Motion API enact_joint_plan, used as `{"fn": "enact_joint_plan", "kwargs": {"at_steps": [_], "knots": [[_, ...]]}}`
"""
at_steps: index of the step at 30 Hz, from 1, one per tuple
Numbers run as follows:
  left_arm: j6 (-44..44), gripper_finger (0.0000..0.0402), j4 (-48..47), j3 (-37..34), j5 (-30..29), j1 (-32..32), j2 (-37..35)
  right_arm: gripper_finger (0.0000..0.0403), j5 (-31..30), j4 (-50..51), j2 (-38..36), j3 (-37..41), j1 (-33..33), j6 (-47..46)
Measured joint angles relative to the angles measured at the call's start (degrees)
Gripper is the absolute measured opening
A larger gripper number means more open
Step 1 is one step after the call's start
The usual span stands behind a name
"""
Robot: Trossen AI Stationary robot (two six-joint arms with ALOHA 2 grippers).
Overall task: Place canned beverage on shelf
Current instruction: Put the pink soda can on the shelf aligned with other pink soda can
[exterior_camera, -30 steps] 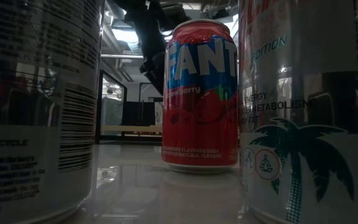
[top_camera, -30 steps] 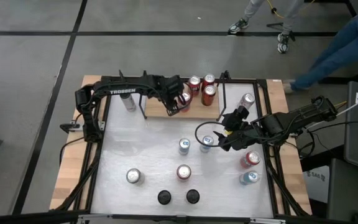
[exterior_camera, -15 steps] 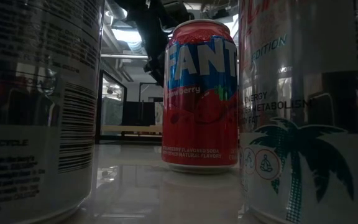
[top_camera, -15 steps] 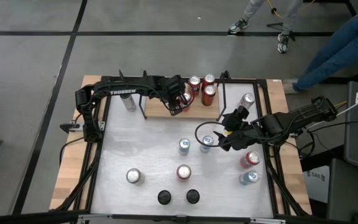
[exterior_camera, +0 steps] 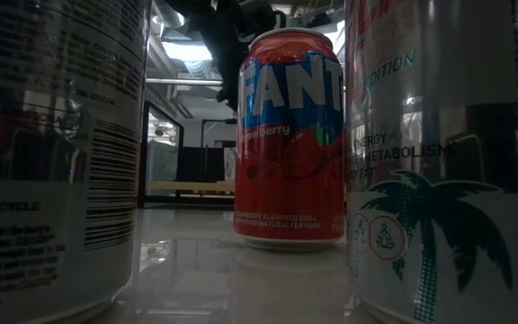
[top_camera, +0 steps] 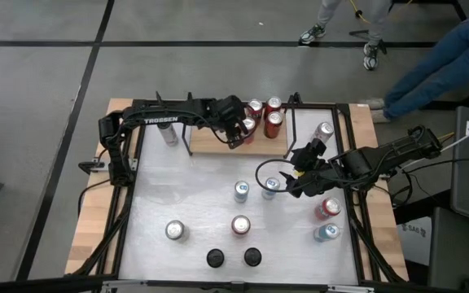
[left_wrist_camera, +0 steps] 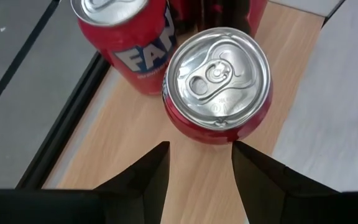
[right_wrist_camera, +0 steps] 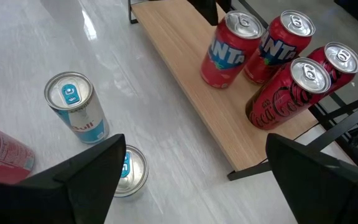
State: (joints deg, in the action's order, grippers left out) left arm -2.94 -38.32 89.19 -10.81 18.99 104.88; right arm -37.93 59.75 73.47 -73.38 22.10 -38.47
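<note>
The shelf (top_camera: pixel 206 144), a light-wood board with black rods, sits at the table's far side and carries several red cans. The one nearest my left gripper (top_camera: pixel 238 133) is a red can (left_wrist_camera: pixel 217 81) standing upright on the board beside a Fanta can (left_wrist_camera: pixel 126 31). My left gripper (left_wrist_camera: pixel 201 150) hovers just short of that can, above the board. Its fingers are a narrow gap apart, less than the can's width, with nothing between them. My right gripper (right_wrist_camera: pixel 197 180) stands open above two blue-and-silver cans (top_camera: pixel 271 186) near mid-table.
Loose cans stand on the white table (top_camera: pixel 194 195): red ones (top_camera: pixel 240 225) (top_camera: pixel 326 208) and silver ones (top_camera: pixel 175 231) (top_camera: pixel 326 233) (top_camera: pixel 168 133) (top_camera: pixel 322 130). Two black lids (top_camera: pixel 215 258) lie near the front edge. People's legs (top_camera: pixel 430 65) show beyond the far right corner.
My left gripper has tipped its fingers upward a little over the shelf. The can in front of it has stayed upright on the board. My right arm has kept still.
</note>
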Motion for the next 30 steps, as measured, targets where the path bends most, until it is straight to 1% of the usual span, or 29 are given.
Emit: {"fn": "enact_joint_plan", "kwargs": {"at_steps": [8,14,17,24,30], "knots": [[0.45,0.0162,-0.73,0.00,-0.63,0.14,0.00,0.0376,0.00,0.00,0.00,0.00,-0.01,-0.01],[0.35,0.0162,-7.50,0.00,-0.68,0.54,0.00,0.0376,0.00,0.00,0.00,0.00,0.00,-0.01],[0.05,0.0163,-8.53,0.00,-0.70,0.54,0.00,0.0376,0.00,0.00,0.00,0.00,0.00,-0.01],[-0.04,0.0163,-6.89,0.04,-0.63,0.54,1.14,0.0376,0.00,0.00,0.00,0.00,0.00,-0.01],[0.00,0.0163,-2.74,0.04,-0.02,0.54,3.69,0.0376,-0.02,0.22,0.02,-0.02,-0.01,-0.01]]}}
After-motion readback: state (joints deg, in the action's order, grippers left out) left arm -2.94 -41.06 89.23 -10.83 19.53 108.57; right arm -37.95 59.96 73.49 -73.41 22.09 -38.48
